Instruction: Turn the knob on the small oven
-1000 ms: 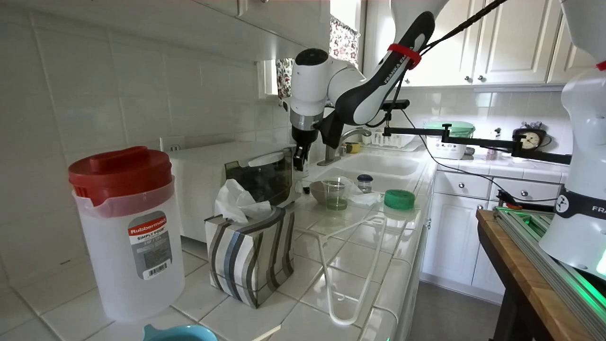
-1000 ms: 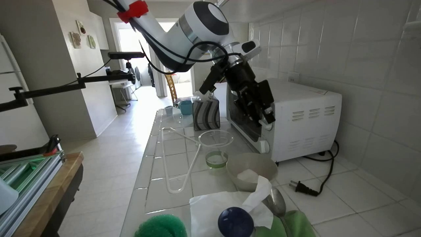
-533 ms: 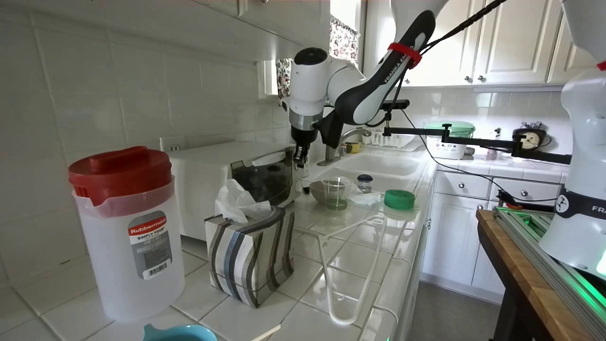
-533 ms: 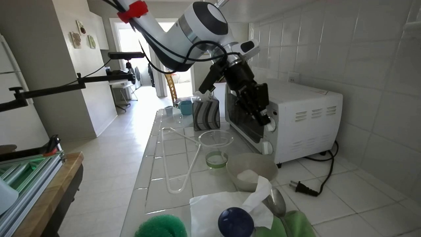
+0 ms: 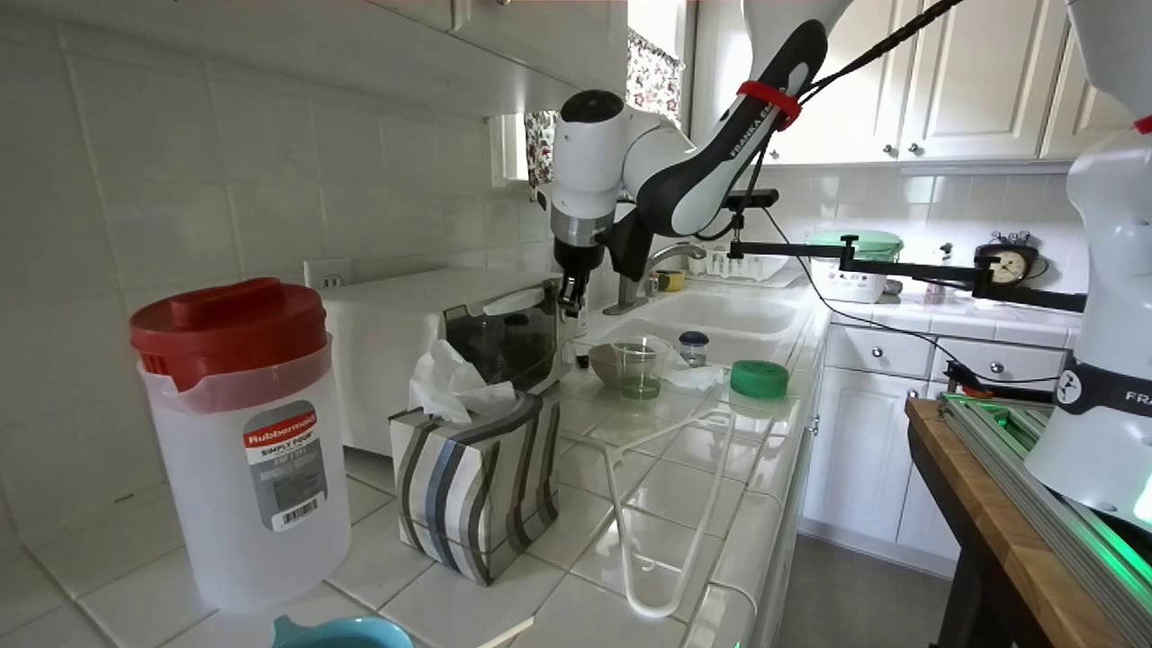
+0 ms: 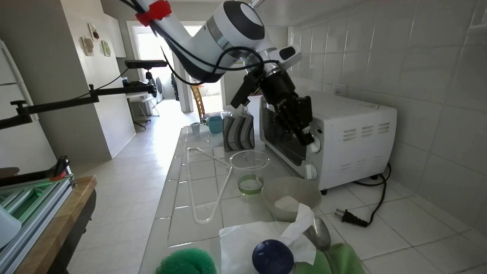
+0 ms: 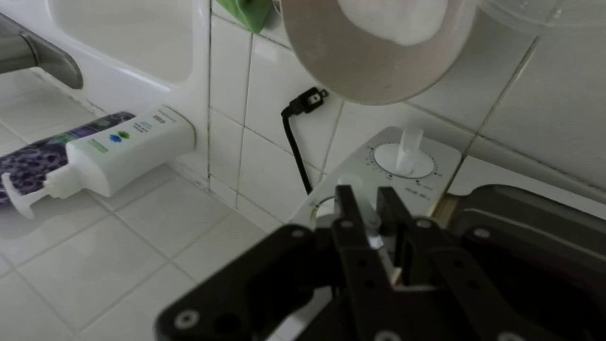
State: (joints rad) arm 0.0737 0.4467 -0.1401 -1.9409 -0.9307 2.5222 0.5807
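Boxy white oven (image 6: 354, 152) shifted slightly; dark fingers (image 7: 390, 210) near 2 round-based knobs (image 7: 402, 161).

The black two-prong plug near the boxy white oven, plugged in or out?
Out: the black plug lies loose on white counter tiles, prongs exposed.

In the wrist view, the centre knob (image 7: 326, 208) is partly covered by the end effector (image 7: 365, 192); contact cannot be judged. The bowl (image 7: 374, 76) is cut off at the top. In an exterior view, the oven (image 5: 391, 337) is partly hidden by the box (image 5: 477, 477), the blue cup (image 5: 342, 632) cut off below.
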